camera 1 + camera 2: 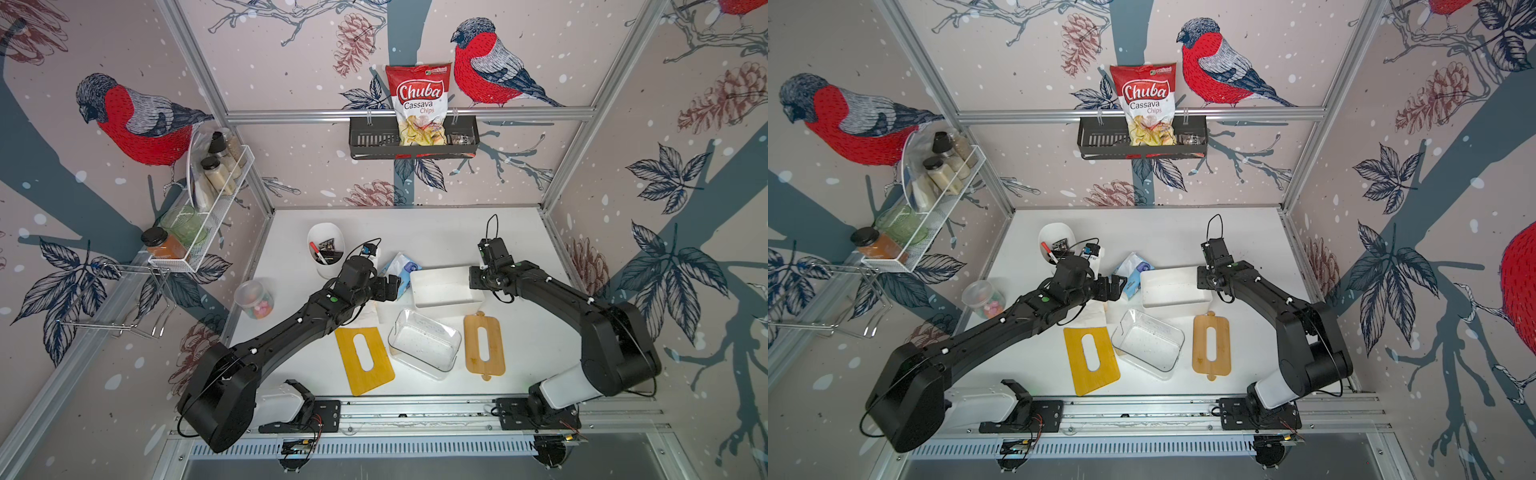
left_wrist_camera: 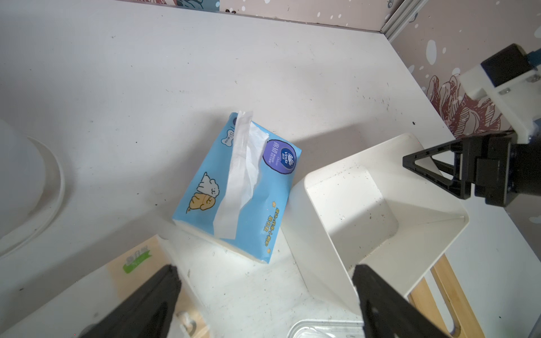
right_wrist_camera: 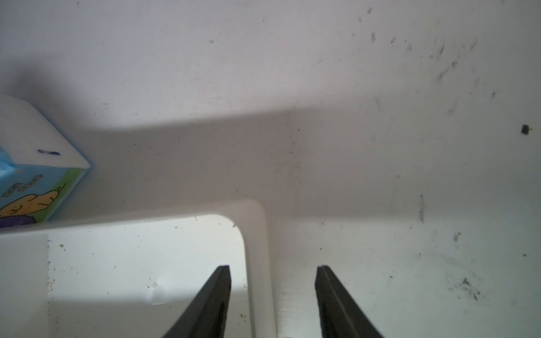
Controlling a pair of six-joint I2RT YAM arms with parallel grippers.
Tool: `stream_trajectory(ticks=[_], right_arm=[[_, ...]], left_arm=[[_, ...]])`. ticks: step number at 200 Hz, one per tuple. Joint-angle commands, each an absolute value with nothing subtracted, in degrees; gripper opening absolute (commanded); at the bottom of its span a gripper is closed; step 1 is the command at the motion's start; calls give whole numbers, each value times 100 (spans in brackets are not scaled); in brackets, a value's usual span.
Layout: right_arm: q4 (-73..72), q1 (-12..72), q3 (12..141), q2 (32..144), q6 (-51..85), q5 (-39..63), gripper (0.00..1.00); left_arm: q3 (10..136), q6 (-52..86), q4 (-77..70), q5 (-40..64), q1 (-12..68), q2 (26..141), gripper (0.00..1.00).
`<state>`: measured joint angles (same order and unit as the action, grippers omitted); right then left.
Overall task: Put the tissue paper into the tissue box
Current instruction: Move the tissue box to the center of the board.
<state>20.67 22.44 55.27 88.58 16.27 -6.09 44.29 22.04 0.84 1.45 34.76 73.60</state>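
Far out to the left of the white tissue box (image 1: 449,302) we pick up a jar of coloured sweets (image 1: 254,300). Behind it, still left of the box, stands a white holder (image 1: 328,232) with a red-capped marker inside.

Closer in comes the left gripper (image 1: 390,286). It hangs just left of the box, jaws spread wide, nothing between them. The left wrist view shows the same gripper (image 2: 265,267) released above the table.

And there's the tissue pack (image 2: 240,190), blue with cartoon animals. It lies on the table, up against the box's left wall at the far corner, outside the box. A white tissue sheet (image 2: 238,175) pokes out of its slit.

On the robot's side of the box we see a yellow slotted lid (image 1: 365,359). Next comes a clear plastic container (image 1: 424,345) just off the box's near wall, then a bamboo slotted lid (image 1: 484,345).

The box itself sits open-topped, its speckled floor in plain sight.

At the box's right end, the right gripper (image 3: 272,267) straddles the end wall, one finger inside and one outside. Its jaws stand partly apart, with a gap showing on either side of the wall, so it grips nothing.
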Motion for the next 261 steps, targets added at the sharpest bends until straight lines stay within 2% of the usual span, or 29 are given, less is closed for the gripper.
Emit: stream_trajectory(ticks=[1, 31, 49, 130, 152, 181, 204, 227, 261], right_arm=[[1747, 2196, 5646, 9044, 1655, -678, 43], [1519, 1904, 5742, 9266, 1725, -440, 30], [1408, 1698, 5867, 9425, 1786, -381, 25], [1182, 692, 7083, 10680, 1977, -155, 20], [1259, 583, 7418, 10920, 1973, -185, 24], [1318, 563, 7481, 10812, 1853, -206, 46], [1293, 569, 7295, 10556, 1774, -215, 57], [1323, 588, 7148, 10371, 1734, -188, 61], [1292, 638, 6949, 10172, 1730, -156, 63]], left_arm=[[4481, 2117, 26, 114, 3541, 7411, 96], [4460, 2132, -4, 114, 3610, 7433, 96], [4438, 2144, -53, 136, 3636, 7457, 96], [4456, 2119, 184, 741, 3768, 7377, 94], [4447, 2140, 447, 1075, 3844, 7318, 86], [4413, 2182, 952, 1395, 4076, 7213, 83], [4276, 2266, 1251, 1438, 4302, 7053, 81], [4158, 2320, 1420, 1354, 4424, 6976, 77], [4147, 2228, 1412, 1081, 4499, 7217, 60]])
